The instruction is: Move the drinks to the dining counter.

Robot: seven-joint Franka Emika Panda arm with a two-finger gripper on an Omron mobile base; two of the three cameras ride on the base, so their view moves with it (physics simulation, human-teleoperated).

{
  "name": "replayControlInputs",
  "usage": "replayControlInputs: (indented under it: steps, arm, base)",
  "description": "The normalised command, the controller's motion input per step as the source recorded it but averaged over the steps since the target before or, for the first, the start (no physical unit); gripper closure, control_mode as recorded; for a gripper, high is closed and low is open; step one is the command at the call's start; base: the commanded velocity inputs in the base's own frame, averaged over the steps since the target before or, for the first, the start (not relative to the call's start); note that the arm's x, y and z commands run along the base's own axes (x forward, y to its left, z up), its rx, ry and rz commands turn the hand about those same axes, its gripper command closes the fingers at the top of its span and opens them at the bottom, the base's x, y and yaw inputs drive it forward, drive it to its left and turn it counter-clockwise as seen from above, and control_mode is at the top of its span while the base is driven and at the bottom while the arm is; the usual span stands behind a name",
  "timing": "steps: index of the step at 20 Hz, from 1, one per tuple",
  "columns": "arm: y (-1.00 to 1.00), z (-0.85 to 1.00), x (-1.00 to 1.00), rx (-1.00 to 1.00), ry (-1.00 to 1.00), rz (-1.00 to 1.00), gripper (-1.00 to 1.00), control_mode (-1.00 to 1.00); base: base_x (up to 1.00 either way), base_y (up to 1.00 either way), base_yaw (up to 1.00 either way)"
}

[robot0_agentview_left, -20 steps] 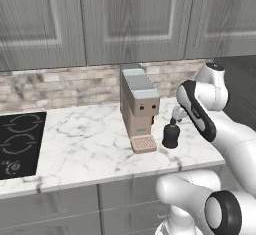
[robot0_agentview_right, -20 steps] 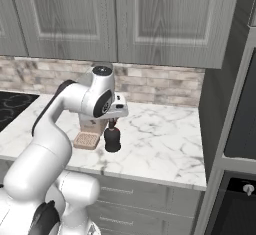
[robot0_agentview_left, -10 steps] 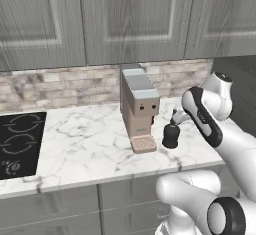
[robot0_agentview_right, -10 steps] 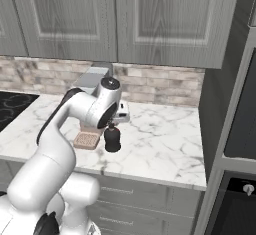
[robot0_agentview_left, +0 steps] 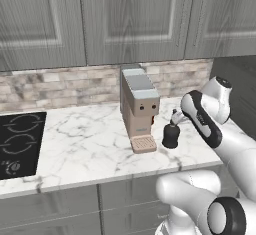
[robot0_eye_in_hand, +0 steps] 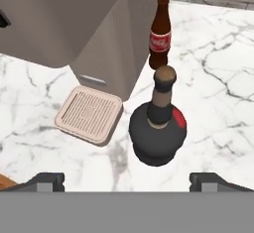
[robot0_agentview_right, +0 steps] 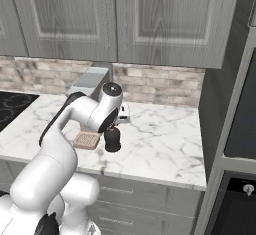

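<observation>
1. Since a second ago the arm has been swung lower and further right in the left base view, and the pincer [robot0_eye_in_hand: 127,180] is now brought in above the squat black bottle [robot0_eye_in_hand: 158,128].
2. That black bottle [robot0_agentview_left: 170,135] is seen upright on the marble tabletop [robot0_agentview_left: 85,144], just at 3 o'clock of the coffee machine's drip tray [robot0_agentview_left: 143,143].
3. From the hand view, the pincer's two dark tips are spread wide at the bottom corners, nothing held between them; the bottle is caught in the span ahead of them, untouched.
4. A red patch is shown on the black bottle's shoulder, with a brown neck and cap.
5. The slim brown-red beer bottle [robot0_eye_in_hand: 160,33] is spotted standing at 12 o'clock of the black one, close beside the beige coffee machine [robot0_eye_in_hand: 84,24], red label facing the camera.
6. From the right base view the black bottle [robot0_agentview_right: 112,139] is partly masked by the white forearm.
7. A black cooktop [robot0_agentview_left: 17,144] is set at the tabletop's 9 o'clock end.
</observation>
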Motion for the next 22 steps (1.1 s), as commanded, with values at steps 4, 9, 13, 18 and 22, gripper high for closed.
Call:
replayControlInputs:
  steps: [4,9,13,18,22]
  arm:
    - [0.00,0.00,0.21,0.00,0.00,0.00,-1.00,-1.00]
    - [0.00,0.00,0.30,0.00,0.00,0.00,-1.00,-1.00]
    - [0.00,-0.04,0.23,0.00,0.00,0.00,-1.00,-1.00]
    - [0.00,-0.07,0.27,0.00,0.00,0.00,-1.00,-1.00]
    - [0.00,-0.13,0.28,0.00,0.00,0.01,-1.00,-1.00]
  base:
    - [0.00,0.00,0.00]
    - [0.00,0.00,0.00]
    - [0.00,0.00,0.00]
    - [0.00,0.00,0.00]
    - [0.00,0.00,0.00]
